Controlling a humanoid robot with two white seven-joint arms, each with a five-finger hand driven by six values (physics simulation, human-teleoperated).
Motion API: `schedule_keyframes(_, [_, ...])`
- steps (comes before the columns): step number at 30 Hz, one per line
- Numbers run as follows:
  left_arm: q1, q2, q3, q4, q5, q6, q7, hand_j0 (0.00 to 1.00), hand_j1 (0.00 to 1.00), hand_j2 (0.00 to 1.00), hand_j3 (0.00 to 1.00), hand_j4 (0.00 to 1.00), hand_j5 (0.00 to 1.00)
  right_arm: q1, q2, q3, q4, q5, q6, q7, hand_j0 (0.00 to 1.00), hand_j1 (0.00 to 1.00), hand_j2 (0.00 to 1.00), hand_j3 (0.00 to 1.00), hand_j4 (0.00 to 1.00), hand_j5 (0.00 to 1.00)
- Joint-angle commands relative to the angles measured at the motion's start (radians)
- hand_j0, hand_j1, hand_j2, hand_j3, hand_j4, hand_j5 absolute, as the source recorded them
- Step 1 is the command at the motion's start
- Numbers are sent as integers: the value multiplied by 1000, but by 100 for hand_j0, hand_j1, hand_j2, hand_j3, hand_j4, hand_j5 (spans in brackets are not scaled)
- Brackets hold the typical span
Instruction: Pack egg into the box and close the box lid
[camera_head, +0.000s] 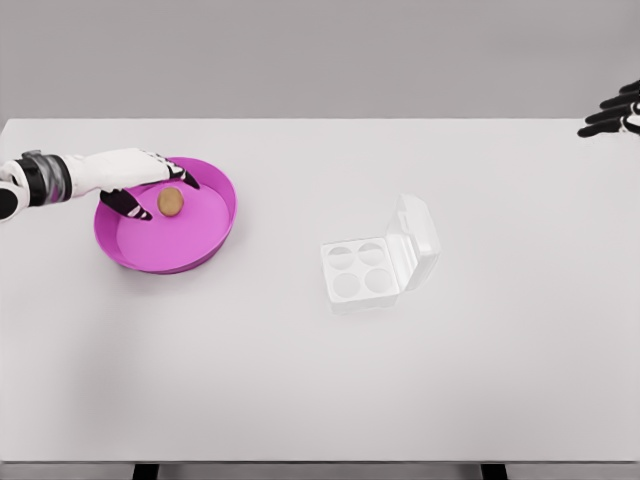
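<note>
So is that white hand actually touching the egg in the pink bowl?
Cannot tell. In the head view the left hand has black fingertips on either side of the egg in the pink bowl, but neither contact nor gap shows plainly.

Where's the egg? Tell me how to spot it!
Look at the left side of the white table for the round pink dish. The egg lies inside it, by the left hand. It's the only small brown thing there.

Simulated test bench, not a lived-in room — a plain white table (300, 400) against a bare grey backdrop (320, 55), evenly lit, featureless.
</note>
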Motion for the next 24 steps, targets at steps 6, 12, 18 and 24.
schedule_keyframes(6, [-2, -6, 2, 0, -28, 3, 0, 81, 81, 81, 81, 81, 81, 63, 80, -36, -41, 78, 3, 0, 100, 100, 100, 100, 100, 100])
schedule_keyframes(12, [-2, -15, 2, 4, -41, 3, 0, 79, 79, 79, 79, 79, 79, 181, 127, -80, -32, 98, 3, 0, 100, 100, 100, 100, 100, 100])
schedule_keyframes(18, [-2, -33, 2, 6, -57, 3, 0, 79, 79, 79, 79, 79, 79, 222, 371, -168, -9, 125, 3, 0, 100, 100, 100, 100, 100, 100])
schedule_keyframes(24, [-2, -33, 2, 8, -57, 3, 0, 76, 76, 76, 76, 76, 76, 331, 201, -169, 31, 133, 3, 0, 100, 100, 100, 100, 100, 100])
